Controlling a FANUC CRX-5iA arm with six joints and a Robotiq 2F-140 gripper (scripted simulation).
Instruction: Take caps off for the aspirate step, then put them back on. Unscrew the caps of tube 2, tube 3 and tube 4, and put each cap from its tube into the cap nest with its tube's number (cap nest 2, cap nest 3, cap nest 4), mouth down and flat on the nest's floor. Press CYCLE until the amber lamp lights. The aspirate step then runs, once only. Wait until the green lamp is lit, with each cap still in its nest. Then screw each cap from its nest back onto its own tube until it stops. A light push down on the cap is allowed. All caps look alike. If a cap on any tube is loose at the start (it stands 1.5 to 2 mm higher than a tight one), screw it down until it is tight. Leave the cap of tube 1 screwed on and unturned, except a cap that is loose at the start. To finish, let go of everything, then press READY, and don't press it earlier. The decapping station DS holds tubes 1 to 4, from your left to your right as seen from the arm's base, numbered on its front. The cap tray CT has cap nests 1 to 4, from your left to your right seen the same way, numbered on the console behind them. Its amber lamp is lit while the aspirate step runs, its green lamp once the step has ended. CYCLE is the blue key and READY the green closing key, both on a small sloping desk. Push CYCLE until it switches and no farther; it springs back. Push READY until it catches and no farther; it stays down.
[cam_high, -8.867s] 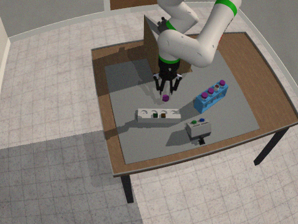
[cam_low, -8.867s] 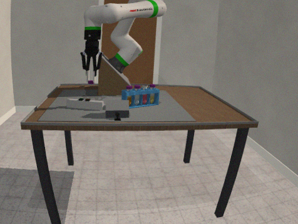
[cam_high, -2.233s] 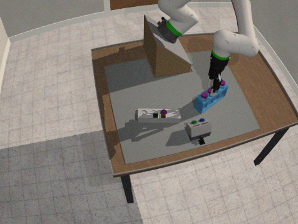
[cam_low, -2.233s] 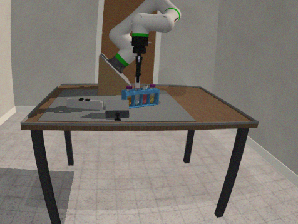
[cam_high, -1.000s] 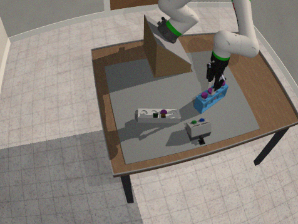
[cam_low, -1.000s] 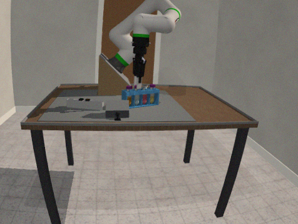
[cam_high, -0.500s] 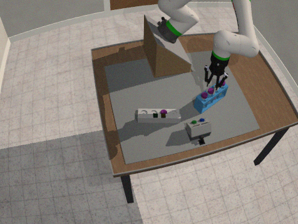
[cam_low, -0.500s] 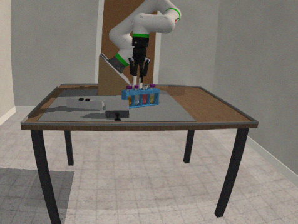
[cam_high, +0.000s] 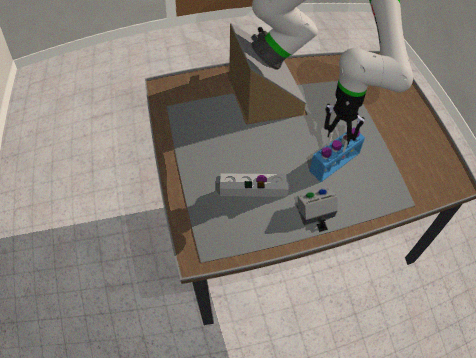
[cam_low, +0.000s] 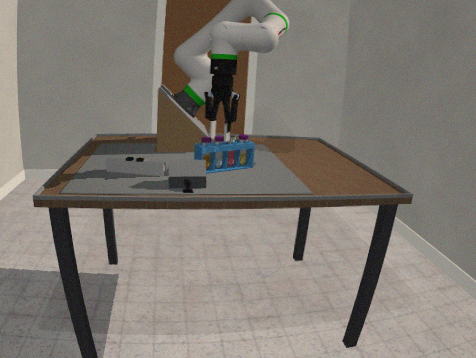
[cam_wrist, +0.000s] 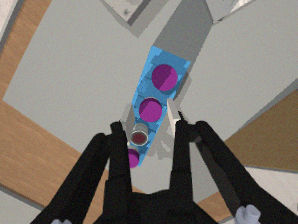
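The blue decapping station (cam_high: 336, 156) holds four tubes. Three carry purple caps (cam_wrist: 165, 76) and one tube stands open (cam_wrist: 139, 136). That open tube is second from the right in the top view. One purple cap (cam_high: 260, 179) sits in a nest of the white cap tray (cam_high: 252, 185). My gripper (cam_wrist: 150, 108) hangs straight down over the station. It is open, with a finger on either side of the capped tube (cam_wrist: 150, 109) beside the open one. It also shows in the exterior view (cam_low: 220, 132). I cannot tell whether the fingers touch the cap.
The small sloping desk (cam_high: 317, 204) with the green key (cam_high: 310, 195) and the blue key (cam_high: 323, 191) stands in front of the station. A large brown wedge-shaped block (cam_high: 265, 85) carries the arm's base at the back. The tray's lamps look dark.
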